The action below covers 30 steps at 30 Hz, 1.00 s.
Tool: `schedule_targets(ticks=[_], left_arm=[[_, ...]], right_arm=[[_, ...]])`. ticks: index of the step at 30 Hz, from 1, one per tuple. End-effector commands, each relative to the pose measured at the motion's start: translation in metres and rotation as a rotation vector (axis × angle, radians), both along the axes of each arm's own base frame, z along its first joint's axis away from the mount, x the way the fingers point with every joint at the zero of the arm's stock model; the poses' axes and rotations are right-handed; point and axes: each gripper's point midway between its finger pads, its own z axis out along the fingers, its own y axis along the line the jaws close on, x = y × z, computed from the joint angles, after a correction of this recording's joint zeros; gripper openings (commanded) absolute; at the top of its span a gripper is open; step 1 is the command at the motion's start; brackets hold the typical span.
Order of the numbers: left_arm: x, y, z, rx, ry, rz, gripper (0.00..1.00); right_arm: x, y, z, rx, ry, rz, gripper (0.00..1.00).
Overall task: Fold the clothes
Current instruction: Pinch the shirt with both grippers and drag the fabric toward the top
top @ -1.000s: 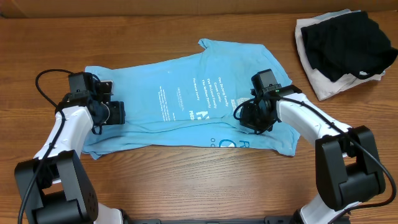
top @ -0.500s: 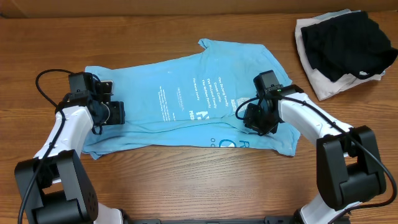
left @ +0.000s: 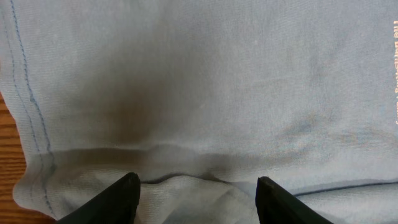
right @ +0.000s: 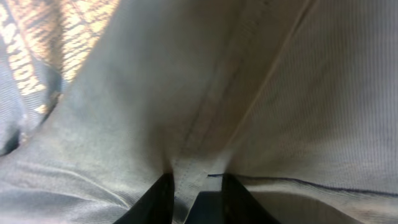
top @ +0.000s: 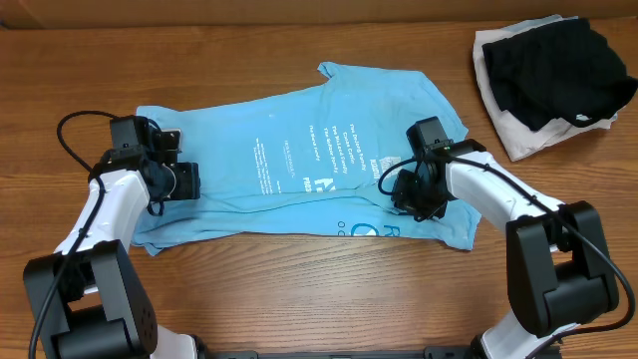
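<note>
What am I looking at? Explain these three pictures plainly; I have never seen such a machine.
These are two robot arms at a wooden table, each ending in a two-finger gripper. The wide picture comes from a fixed camera overhead. The two close-ups come from a camera on each wrist, looking past its own fingers. A light blue T-shirt with white print lies spread flat between the arms. At the far right of the table a black garment sits on a white garment. The left gripper is at the hem end of the shirt, its fingers spread apart with a ridge of cloth between them, so it is open. The right gripper is at the other end, still part open and closing over the shirt beside a seam.
</note>
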Motion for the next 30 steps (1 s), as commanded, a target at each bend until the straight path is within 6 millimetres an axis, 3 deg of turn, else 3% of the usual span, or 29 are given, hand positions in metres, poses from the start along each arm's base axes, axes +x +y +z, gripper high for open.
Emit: schedule_targets(ticks=[1, 7, 13, 21, 30], left_arm=[[0.005, 0.002, 0.002, 0.016, -0.012, -0.019, 0.62], [0.005, 0.002, 0.002, 0.016, -0.012, -0.018, 0.61], [0.005, 0.002, 0.002, 0.016, -0.011, -0.018, 0.61], [0.005, 0.002, 0.002, 0.016, -0.012, -0.018, 0.6], [0.005, 0.002, 0.002, 0.016, -0.011, -0.018, 0.59]], right_arm=[[0.0, 0.002, -0.003, 0.004, -0.008, -0.008, 0.26], [0.012, 0.011, 0.001, 0.049, -0.053, -0.005, 0.18], [0.024, 0.014, 0.01, 0.058, -0.086, -0.004, 0.04], [0.047, 0.021, 0.029, 0.078, -0.153, 0.001, 0.04], [0.101, 0.036, 0.067, 0.131, -0.364, 0.025, 0.04]])
